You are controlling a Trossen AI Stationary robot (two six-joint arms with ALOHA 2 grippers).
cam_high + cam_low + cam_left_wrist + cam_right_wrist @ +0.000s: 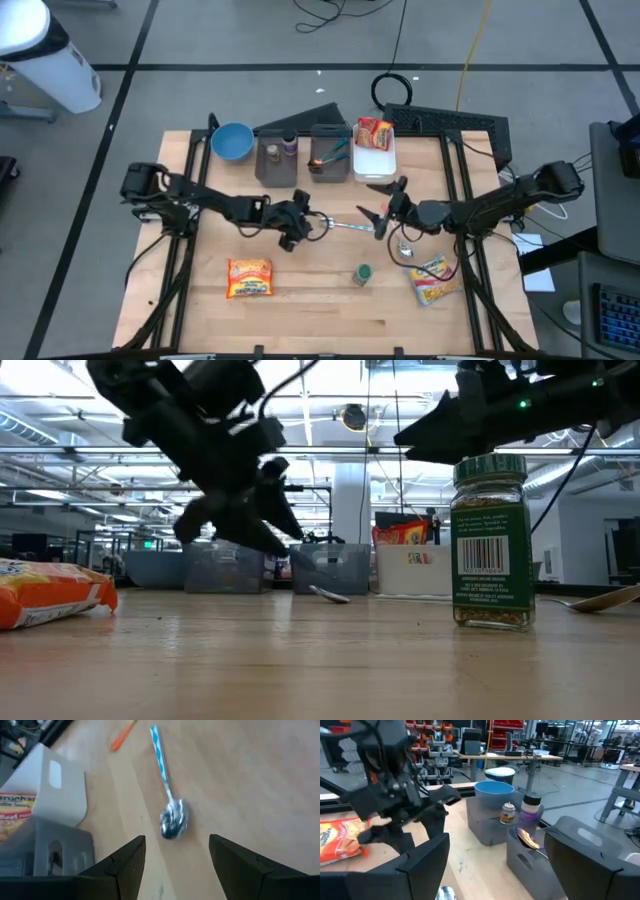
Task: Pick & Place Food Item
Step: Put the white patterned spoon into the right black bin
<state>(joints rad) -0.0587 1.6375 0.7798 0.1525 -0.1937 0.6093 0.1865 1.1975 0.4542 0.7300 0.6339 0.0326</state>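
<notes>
The left gripper [312, 222] hangs low over the middle of the wooden table [320, 310], fingers partly open and holding nothing. Just past its fingertips lies a spoon [347, 225]: the bowl points toward the left gripper, and the striped handle runs away from it toward the right gripper [385, 205]. That gripper, wide open and also empty, hovers at the handle's far end.

The spoon's long axis runs straight between the two grippers. The left wrist view shows the spoon [170, 805] bowl lying just ahead of the gap between the fingers [125, 862].

A noodle packet [250, 277] lies nearer the left gripper, on the front side of the spoon; another packet [432, 280] lies nearer the right gripper. A spice jar [363, 275] stands between the packets.
</notes>
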